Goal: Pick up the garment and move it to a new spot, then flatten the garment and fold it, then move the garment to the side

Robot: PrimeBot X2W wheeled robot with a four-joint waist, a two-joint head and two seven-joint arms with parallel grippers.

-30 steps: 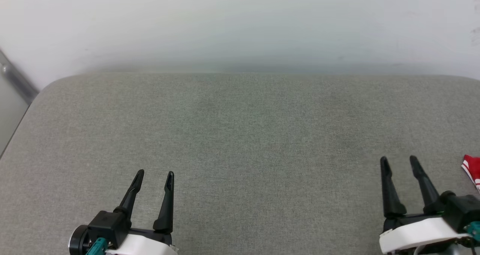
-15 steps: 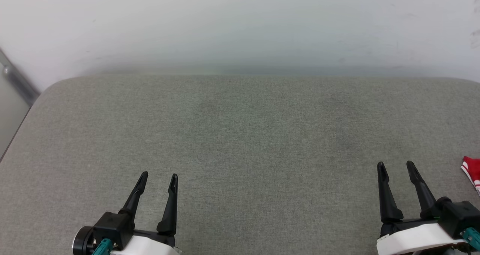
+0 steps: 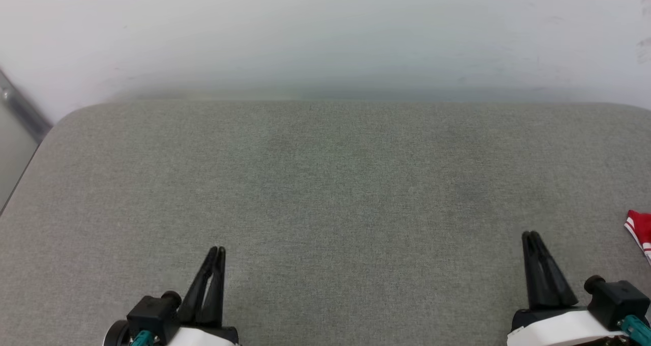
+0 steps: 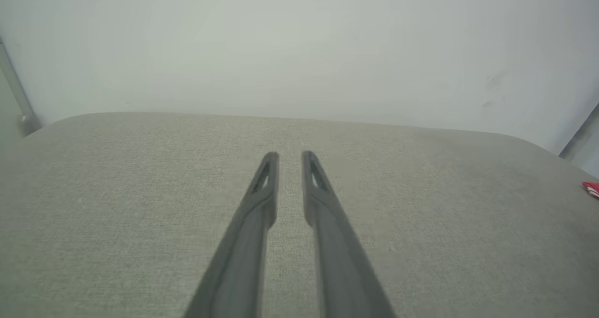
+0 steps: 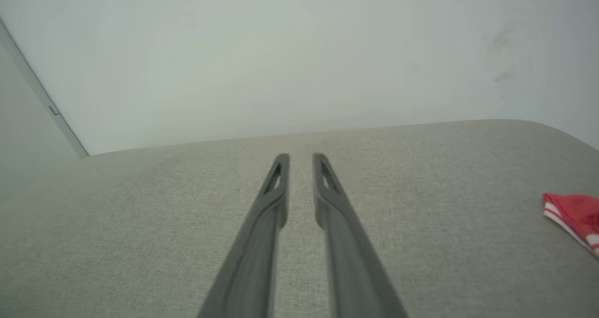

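Garment: one red corner with red-white striped trim (image 3: 640,229) shows at 3 o'clock of the head view. It is cut off by the picture's edge and lies on the grey padded surface (image 3: 325,183).
Garment's shape: too little of it shows to tell whether it is folded or bunched.
Right gripper (image 3: 532,234): sits at 5 o'clock, near the garment but apart from it. Its two dark fingers are drawn together at the tips and pinch nothing.
Left gripper (image 3: 217,250): sits at 7 o'clock, well apart from the garment. Its fingers are likewise pressed together and empty.
Surface: grey fabric runs toward 12 o'clock and meets a pale wall (image 3: 325,30).
Progress: neither gripper holds cloth and the garment lies off to the side. That fits either the very start or the last step done, and I judge these pictures cannot settle which.
Left to do: if this is the start, everything (lift, move, flatten, fold, set aside).
Count: one garment, two grippers with two fingers each, one padded surface, one wall.
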